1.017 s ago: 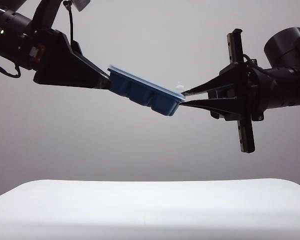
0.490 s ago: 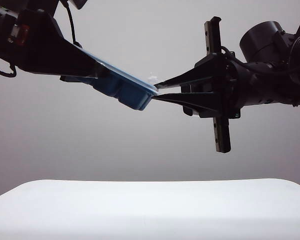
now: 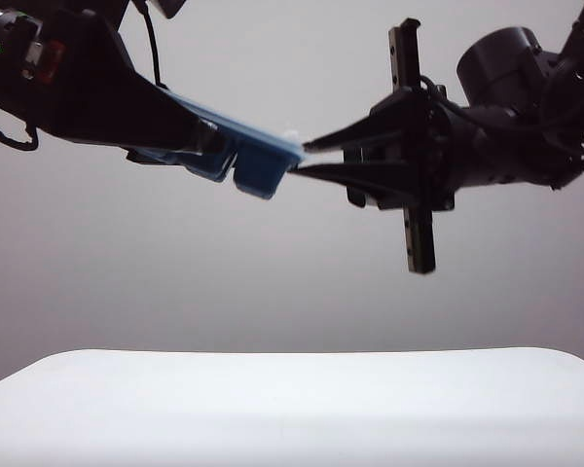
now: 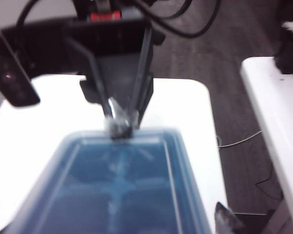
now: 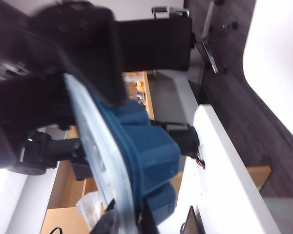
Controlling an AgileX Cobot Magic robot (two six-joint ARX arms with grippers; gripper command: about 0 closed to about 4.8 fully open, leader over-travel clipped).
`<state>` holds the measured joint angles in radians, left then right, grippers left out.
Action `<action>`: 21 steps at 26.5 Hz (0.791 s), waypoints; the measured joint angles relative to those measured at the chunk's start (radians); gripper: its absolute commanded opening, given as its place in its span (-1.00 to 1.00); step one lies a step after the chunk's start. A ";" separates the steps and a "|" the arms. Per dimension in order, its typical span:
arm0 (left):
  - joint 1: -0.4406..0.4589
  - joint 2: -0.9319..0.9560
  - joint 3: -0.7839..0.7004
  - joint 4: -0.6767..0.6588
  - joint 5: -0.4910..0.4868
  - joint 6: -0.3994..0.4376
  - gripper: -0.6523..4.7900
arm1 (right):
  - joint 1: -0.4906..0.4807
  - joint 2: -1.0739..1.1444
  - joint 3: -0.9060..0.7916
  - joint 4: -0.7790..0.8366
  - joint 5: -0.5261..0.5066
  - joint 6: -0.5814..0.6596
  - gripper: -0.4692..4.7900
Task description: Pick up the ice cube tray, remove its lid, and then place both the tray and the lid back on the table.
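The dark blue ice cube tray [image 3: 263, 171] hangs high above the table [image 3: 292, 399], tilted down to the right, with the frosted lid [image 3: 236, 126] still on top. My left gripper [image 3: 212, 146] is wide open across the tray's width from the left; one fingertip [image 4: 223, 220] shows beside the tray [image 4: 122, 190]. My right gripper [image 3: 302, 158] comes in from the right and is shut on the lid's edge at the tray's far end. In the right wrist view its jaws [image 5: 129, 219] pinch the lid [image 5: 95, 146] next to the blue tray [image 5: 149, 146].
The white table [image 4: 185, 107] lies far below both arms. A second white surface [image 4: 273, 117] stands beyond a strip of dark floor with cables. Shelves and dark equipment show behind the left arm [image 5: 83, 58].
The right arm has carried the tray to the left and slightly up in the exterior view. The right gripper is still pinching the same end. More of the tray sits behind the left gripper.
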<state>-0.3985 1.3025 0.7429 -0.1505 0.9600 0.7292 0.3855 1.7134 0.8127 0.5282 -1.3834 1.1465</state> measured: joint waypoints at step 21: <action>0.006 0.002 0.000 0.074 -0.048 -0.051 0.81 | 0.000 -0.002 0.024 -0.021 -0.001 -0.020 -0.84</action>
<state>-0.3923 1.3045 0.7429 -0.0761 0.9115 0.6785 0.3855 1.7111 0.8368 0.5076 -1.3846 1.1263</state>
